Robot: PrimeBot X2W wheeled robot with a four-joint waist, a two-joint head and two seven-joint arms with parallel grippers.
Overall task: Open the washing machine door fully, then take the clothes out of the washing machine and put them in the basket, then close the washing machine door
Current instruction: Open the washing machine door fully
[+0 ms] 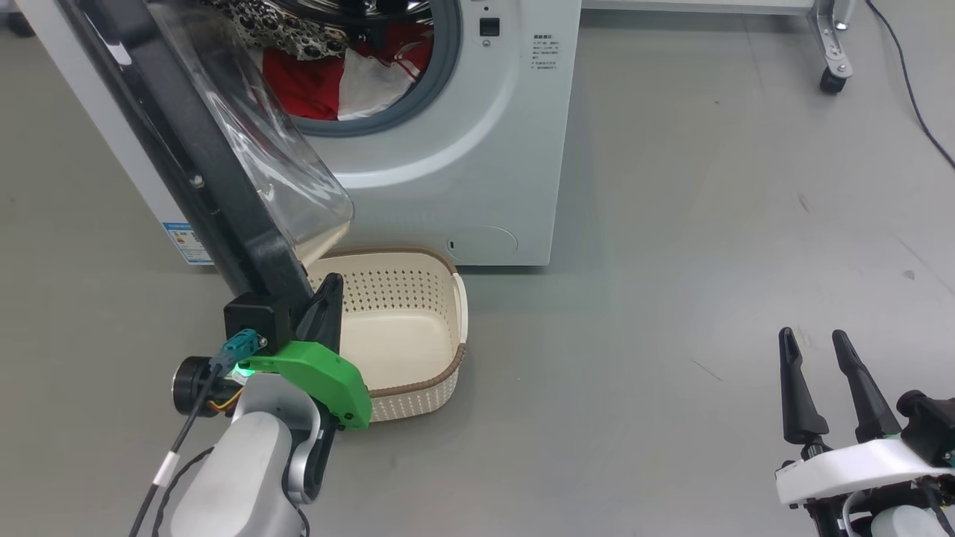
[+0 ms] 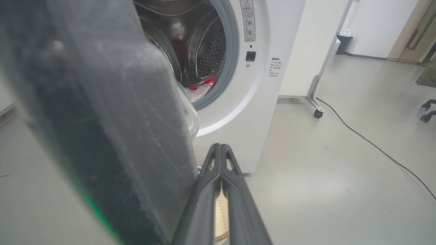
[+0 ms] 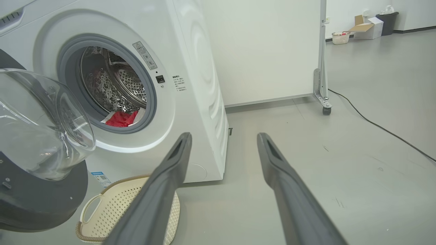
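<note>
- Grey floor (image 1: 671,298); washer (image 1: 462,149) door (image 1: 186,149) stood part open above the empty basket (image 1: 418,388).
- Left gripper (image 1: 332,283) was pinched together, holding nothing, just beside the door's rim; right gripper (image 1: 813,334) was spread, idle.
- Clothes (image 1: 306,82) lay in the drum.
- Advice: push the rim along its hinge arc, clear of the basket.

Robot test lab or office-type hall, not home. Big white front-loading washing machine (image 3: 197,68) stands free on bare smooth grey floor (image 1: 671,298). Behind machine: flat white partition panel (image 3: 265,51) on metal castor foot (image 3: 322,92). Right of machine: thin black cable (image 3: 381,127) trailing over floor. Far beyond machine: open brown cardboard box (image 3: 366,27) and black bin (image 3: 388,23) against plain white wall (image 3: 344,17).
</note>
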